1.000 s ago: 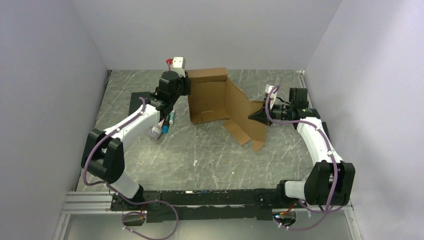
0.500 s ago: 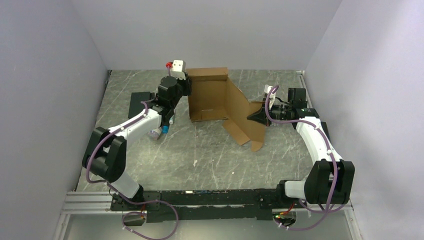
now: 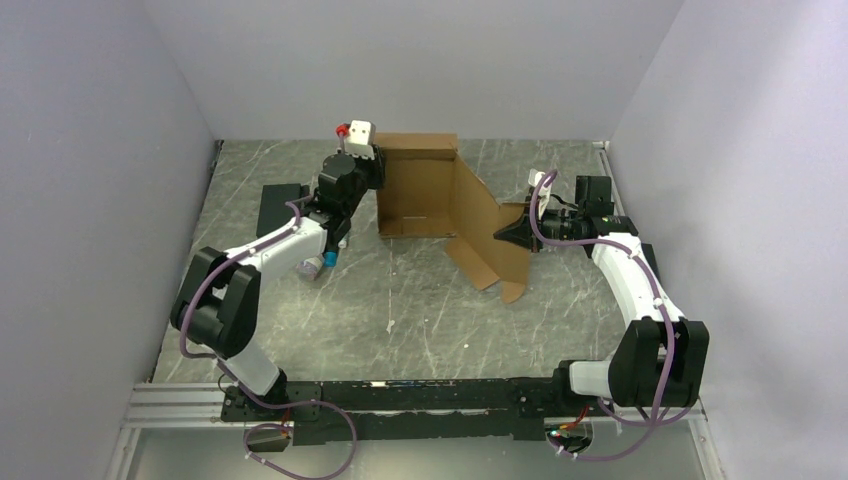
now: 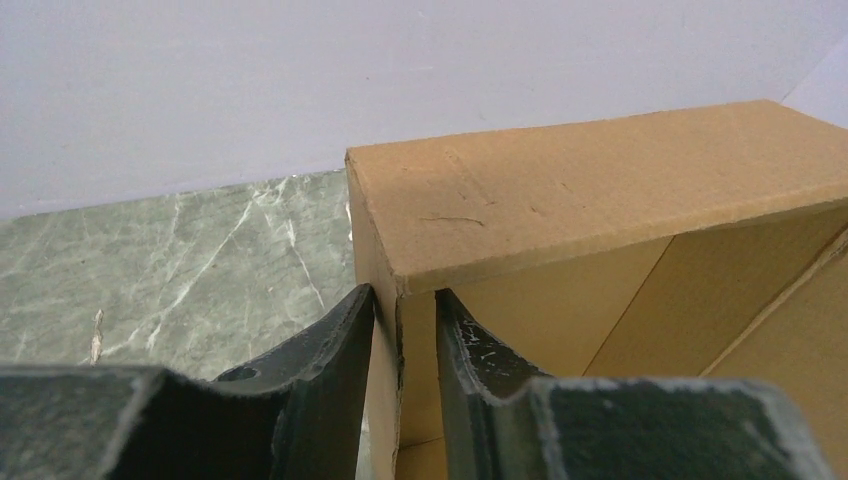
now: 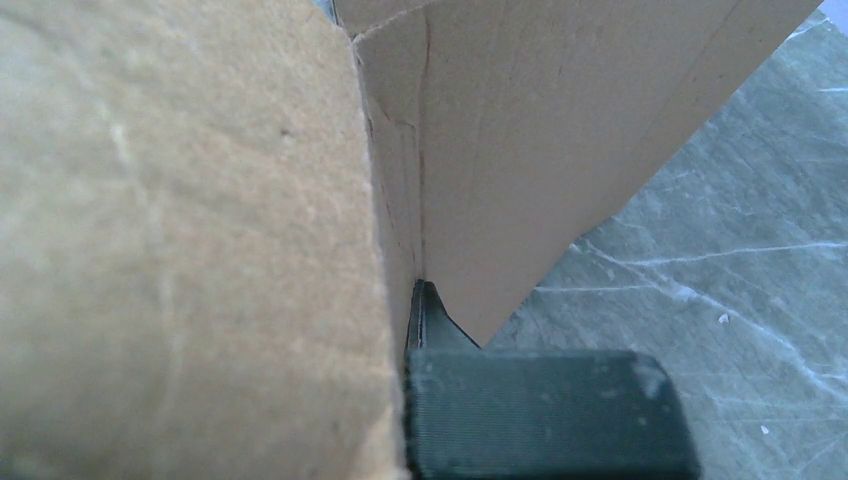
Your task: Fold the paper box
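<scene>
Over the last 1 second the left arm has drawn its elbow in toward the paper box [image 3: 420, 200], and the left gripper [image 4: 404, 300] has crept along the box's left wall to its far-left corner. The box itself has hardly shifted, and the right arm has not moved. I read this as the left side being squared up and steadied, not a new fold. The tray part now has standing walls, while the big panel on the box's right side is still raised at a slant and its outer flaps still trail on the marbled table [image 3: 420, 330], so a good part of the folding remains.

The box lies in the far middle of that table, between the 2 grippers. The left arm reaches from the box's near-left side, forearm angled up to it, gripper held nearly level at the corner. Its 2 fingers [image 4: 340, 340] straddle the left wall, a little apart: the outer one lies against the cardboard, and a sliver of space shows beside the inner one, so it is not pinching hard.

The right arm comes in from the box's right, forearm almost level, with the right gripper [image 3: 510, 232] at the edge of the slanted panel. From its wrist only 1 finger [image 5: 428, 305] shows, pressed into the crease; cardboard hides the other. It looks clamped on that panel, holding it up.

Small bottles [image 3: 318, 262] lie to the box's left, under the left forearm.
</scene>
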`<state>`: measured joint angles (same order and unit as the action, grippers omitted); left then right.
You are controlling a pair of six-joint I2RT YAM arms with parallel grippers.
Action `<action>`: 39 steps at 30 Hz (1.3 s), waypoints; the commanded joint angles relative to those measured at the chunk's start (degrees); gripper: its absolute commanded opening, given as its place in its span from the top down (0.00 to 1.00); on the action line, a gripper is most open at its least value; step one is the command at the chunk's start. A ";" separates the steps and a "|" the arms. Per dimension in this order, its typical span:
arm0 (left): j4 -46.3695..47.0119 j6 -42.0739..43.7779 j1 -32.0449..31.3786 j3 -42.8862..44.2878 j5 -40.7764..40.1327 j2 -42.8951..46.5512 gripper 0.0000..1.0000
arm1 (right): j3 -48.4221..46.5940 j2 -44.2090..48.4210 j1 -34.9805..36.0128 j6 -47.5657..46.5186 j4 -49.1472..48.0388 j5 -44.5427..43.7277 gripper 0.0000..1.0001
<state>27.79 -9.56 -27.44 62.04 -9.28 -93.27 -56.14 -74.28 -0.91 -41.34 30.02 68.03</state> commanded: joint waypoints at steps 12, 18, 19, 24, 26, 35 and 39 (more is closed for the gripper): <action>9.35 4.55 1.21 1.38 1.81 -2.03 0.60 | 0.68 -1.28 0.64 0.47 3.64 -1.84 1.00; 10.19 4.99 2.32 1.91 5.03 -2.98 0.67 | 0.62 -1.38 0.69 0.22 3.86 -1.72 1.00; 10.32 5.07 2.45 2.01 5.42 -3.20 0.69 | 0.60 -1.42 0.65 0.14 3.98 -1.72 1.00; 10.51 5.57 2.84 2.27 6.66 -3.74 0.81 | 0.50 -1.68 0.64 -0.01 4.17 -1.69 1.00; 10.45 5.84 2.91 2.29 7.17 -3.80 0.86 | 0.50 -1.77 0.65 -0.05 4.17 -1.79 1.00; 11.20 5.23 2.85 1.50 9.15 -2.75 1.00 | 0.00 -2.36 2.40 -0.58 4.96 -1.84 1.00; 9.56 3.49 2.75 0.80 9.43 -1.74 1.00 | -0.68 -1.80 2.40 -0.45 5.55 -2.29 0.98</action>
<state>35.59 -4.73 -23.97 62.15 -3.86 -96.60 -56.16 -75.37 0.99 -42.41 30.79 68.97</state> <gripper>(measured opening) 0.013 0.018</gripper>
